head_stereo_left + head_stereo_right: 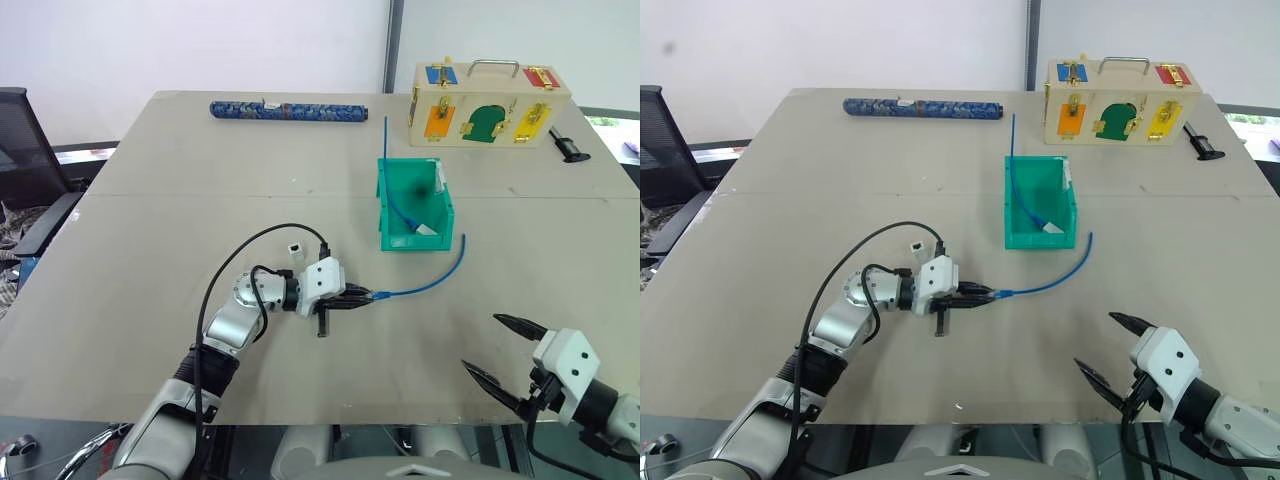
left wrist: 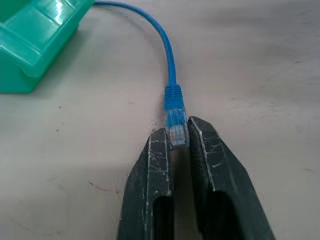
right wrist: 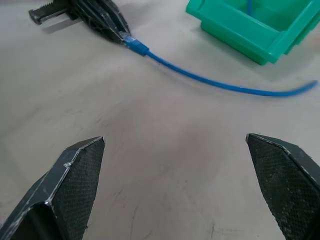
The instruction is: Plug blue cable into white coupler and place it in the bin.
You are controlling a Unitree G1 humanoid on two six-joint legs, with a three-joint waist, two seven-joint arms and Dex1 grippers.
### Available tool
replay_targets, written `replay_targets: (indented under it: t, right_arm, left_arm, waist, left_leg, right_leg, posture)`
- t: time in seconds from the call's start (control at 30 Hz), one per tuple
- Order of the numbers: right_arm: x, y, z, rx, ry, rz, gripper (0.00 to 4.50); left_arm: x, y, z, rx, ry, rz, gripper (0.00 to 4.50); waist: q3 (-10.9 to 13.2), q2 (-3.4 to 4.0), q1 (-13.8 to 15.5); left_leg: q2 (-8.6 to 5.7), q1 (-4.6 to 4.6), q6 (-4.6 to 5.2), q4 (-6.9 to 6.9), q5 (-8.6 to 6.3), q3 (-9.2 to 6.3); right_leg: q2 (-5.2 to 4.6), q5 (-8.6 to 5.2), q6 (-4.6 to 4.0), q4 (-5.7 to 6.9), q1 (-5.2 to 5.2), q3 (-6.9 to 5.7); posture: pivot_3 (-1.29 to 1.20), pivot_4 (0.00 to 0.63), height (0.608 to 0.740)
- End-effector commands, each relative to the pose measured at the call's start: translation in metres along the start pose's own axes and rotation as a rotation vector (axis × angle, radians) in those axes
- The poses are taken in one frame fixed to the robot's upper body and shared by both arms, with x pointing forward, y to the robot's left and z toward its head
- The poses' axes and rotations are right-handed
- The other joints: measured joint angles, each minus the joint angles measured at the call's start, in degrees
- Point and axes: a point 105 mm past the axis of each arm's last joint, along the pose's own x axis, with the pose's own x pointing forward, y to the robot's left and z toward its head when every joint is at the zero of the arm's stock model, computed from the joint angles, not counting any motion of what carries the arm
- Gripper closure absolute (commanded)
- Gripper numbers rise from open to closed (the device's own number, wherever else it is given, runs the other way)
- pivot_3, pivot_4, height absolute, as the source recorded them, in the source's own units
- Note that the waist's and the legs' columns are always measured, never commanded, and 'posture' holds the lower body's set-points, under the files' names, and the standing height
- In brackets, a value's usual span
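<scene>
We see one worktop point(image 1: 150, 260) carrying one teal bin point(image 1: 413, 205), two blue cables and two white couplers point(image 1: 295, 249). Our left gripper point(image 1: 362, 296) pinches the plug of the blue cable point(image 1: 430, 282) lying beside the bin; our right gripper point(image 1: 505, 357) gapes wide, empty.

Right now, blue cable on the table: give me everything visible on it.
The blue cable is a thin, bright-blue flexible cord lying on the table in a gentle curve, its far end beside the green bin, not visibly touching it. Its near end has a ribbed blue boot and a clear plug with fine contacts showing. The left gripper is shut on that plug, one black finger on each side. Another blue cable sits inside the bin.
</scene>
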Motion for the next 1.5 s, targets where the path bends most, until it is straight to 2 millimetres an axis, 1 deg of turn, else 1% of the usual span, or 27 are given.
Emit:
replay_targets:
  t: [0.03,0.1,0.17,0.2,0.27,0.37,0.43,0.47,0.53,0.57,0.63,0.7,0.87,0.97,1.07,1.13,1.17,1.37,1.5]
  right_arm:
    - [0.008,0.001,0.014,0.039,-0.077,-0.042,0.00]
    - [0.016,0.001,0.014,0.121,-0.097,-0.081,0.00]
    - [0.024,0.007,0.019,0.216,-0.136,-0.071,0.00]
    - [0.026,0.010,0.021,0.250,-0.147,-0.065,0.00]
    - [0.035,0.012,0.030,0.385,-0.204,-0.067,0.00]
    - [0.045,0.009,0.042,0.566,-0.281,-0.086,0.00]
    - [0.052,0.009,0.055,0.662,-0.344,-0.068,0.54]
    - [0.056,0.010,0.062,0.693,-0.368,-0.060,0.88]
    - [0.067,0.010,0.072,0.765,-0.399,-0.051,1.73]
    - [0.072,0.009,0.076,0.791,-0.408,-0.051,1.73]
    - [0.080,0.005,0.085,0.860,-0.446,-0.056,1.73]
    - [0.085,0.003,0.094,0.925,-0.488,-0.044,1.73]
    - [0.091,0.001,0.103,0.996,-0.515,-0.002,1.73]
    - [0.092,0.001,0.108,1.009,-0.522,0.029,2.50]
    - [0.094,0.005,0.110,1.009,-0.512,0.062,2.50]
    - [0.094,0.007,0.111,1.013,-0.510,0.072,2.92]
    - [0.094,0.007,0.111,1.014,-0.509,0.077,3.01]
    - [0.094,0.010,0.112,1.017,-0.506,0.103,3.01]
    - [0.093,0.008,0.113,1.023,-0.520,0.100,3.01]
  left_arm:
    - [-0.002,-0.011,0.000,0.006,-0.021,-0.067,4.48]
    - [-0.004,-0.009,0.018,0.058,-0.108,-0.052,4.48]
    - [-0.007,-0.004,0.040,0.111,-0.197,-0.033,4.48]
    - [-0.008,-0.004,0.045,0.130,-0.218,-0.030,4.48]
    - [-0.010,0.004,0.062,0.245,-0.259,0.019,4.48]
    - [-0.013,0.014,0.077,0.354,-0.295,0.083,4.48]
    - [-0.015,0.018,0.082,0.398,-0.300,0.112,4.50]
    - [-0.016,0.020,0.084,0.418,-0.302,0.128,4.50]
    - [-0.017,0.024,0.090,0.458,-0.314,0.157,4.50]
    - [-0.017,0.024,0.093,0.474,-0.319,0.163,4.50]
    - [-0.017,0.025,0.096,0.506,-0.320,0.173,4.50]
    - [-0.017,0.025,0.099,0.523,-0.317,0.175,4.50]
    - [-0.017,0.024,0.106,0.530,-0.327,0.173,4.50]
    - [-0.017,0.023,0.108,0.533,-0.331,0.169,4.50]
    - [-0.016,0.020,0.110,0.529,-0.334,0.165,4.50]
    - [-0.016,0.019,0.110,0.527,-0.335,0.164,4.50]
    - [-0.016,0.019,0.110,0.526,-0.334,0.163,4.50]
    - [-0.016,0.017,0.107,0.510,-0.329,0.161,4.50]
    - [-0.017,0.017,0.105,0.502,-0.323,0.161,4.50]
  waist:
    - [-0.01,-0.01,-0.01]
    - [0.00,-0.01,-0.15]
    - [0.01,0.00,-0.07]
    - [0.01,0.00,0.00]
    - [0.00,-0.01,0.09]
    - [0.00,-0.02,0.03]
    - [-0.01,-0.02,-0.12]
    - [-0.01,-0.02,-0.15]
    - [0.00,-0.02,-0.27]
    - [0.00,-0.02,-0.26]
    - [0.00,-0.01,-0.31]
    - [0.00,-0.02,-0.30]
    - [0.01,0.00,-0.50]
    - [0.02,0.00,-0.99]
    - [0.02,0.01,-1.56]
    - [0.02,0.01,-1.63]
    - [0.02,0.01,-1.64]
    - [0.02,0.01,-1.64]
    - [0.02,0.00,-1.63]
  left_leg:
    - [0.00,0.00,0.00,0.00,0.00,0.00]
    - [0.02,0.00,0.00,-0.01,0.00,0.00]
    - [0.05,-0.03,0.00,-0.01,0.00,-0.01]
    - [0.06,-0.06,0.00,-0.01,0.00,-0.04]
    - [0.06,-0.07,0.00,0.00,0.00,-0.07]
    - [0.05,-0.06,0.00,0.03,0.00,-0.07]
    - [0.05,-0.05,0.00,0.02,0.00,-0.07]
    - [0.04,-0.05,0.00,0.02,0.00,-0.06]
    - [0.05,-0.06,0.00,0.00,0.00,-0.08]
    - [0.04,-0.08,0.00,-0.01,0.00,-0.09]
    - [0.02,-0.09,0.00,-0.03,0.00,-0.12]
    - [0.00,-0.08,0.00,-0.03,0.00,-0.11]
    - [-0.06,-0.10,0.01,-0.03,0.00,-0.12]
    - [-0.07,-0.09,0.01,-0.04,0.00,-0.15]
    - [-0.07,-0.07,0.01,-0.04,0.01,-0.15]
    - [-0.07,-0.06,0.01,-0.04,0.01,-0.16]
    - [-0.06,-0.07,0.01,-0.04,0.01,-0.16]
    - [-0.06,-0.07,0.01,-0.04,0.01,-0.15]
    - [-0.05,-0.07,0.01,-0.04,0.01,-0.15]
  right_leg:
    - [0.00,0.00,0.00,0.00,0.00,0.00]
    - [0.00,0.01,-0.04,0.00,-0.01,0.00]
    - [0.00,0.03,-0.10,0.00,-0.03,0.01]
    - [0.00,0.04,-0.11,0.00,-0.04,-0.01]
    - [-0.02,0.04,-0.11,0.00,-0.04,-0.02]
    - [-0.02,0.04,-0.11,0.00,-0.03,-0.02]
    - [-0.02,0.05,-0.11,0.00,-0.03,-0.01]
    - [-0.01,0.05,-0.10,0.00,-0.03,0.00]
    - [0.00,0.12,0.00,0.00,-0.04,-0.01]
    - [0.02,0.15,0.05,0.00,-0.07,-0.02]
    - [0.02,0.16,0.07,0.00,-0.06,-0.03]
    - [0.03,0.17,0.08,0.00,-0.07,-0.03]
    - [0.02,0.17,0.10,-0.01,-0.06,-0.01]
    - [0.04,0.17,0.10,0.01,-0.06,-0.03]
    - [0.06,0.17,0.10,0.05,-0.06,-0.03]
    - [0.10,0.17,0.10,0.05,-0.06,-0.03]
    - [0.11,0.17,0.10,0.05,-0.07,-0.03]
    - [0.10,0.17,0.10,0.05,-0.07,-0.02]
    - [0.10,0.17,0.10,0.05,-0.07,-0.02]
  posture:
    - [0.00,0.150,0.740]
    - [0.00,0.150,0.740]
    - [0.00,0.150,0.740]
    - [0.00,0.150,0.740]
    - [0.00,0.150,0.740]
    - [0.00,0.150,0.740]
    - [0.00,0.150,0.740]
    - [0.00,0.150,0.740]
    - [0.00,0.150,0.740]
    - [0.00,0.150,0.740]
    - [0.00,0.150,0.740]
    - [0.00,0.150,0.740]
    - [0.00,0.150,0.740]
    - [0.00,0.150,0.740]
    - [0.00,0.150,0.740]
    - [0.00,0.150,0.740]
    - [0.00,0.150,0.740]
    - [0.00,0.150,0.740]
    - [0.00,0.150,0.740]
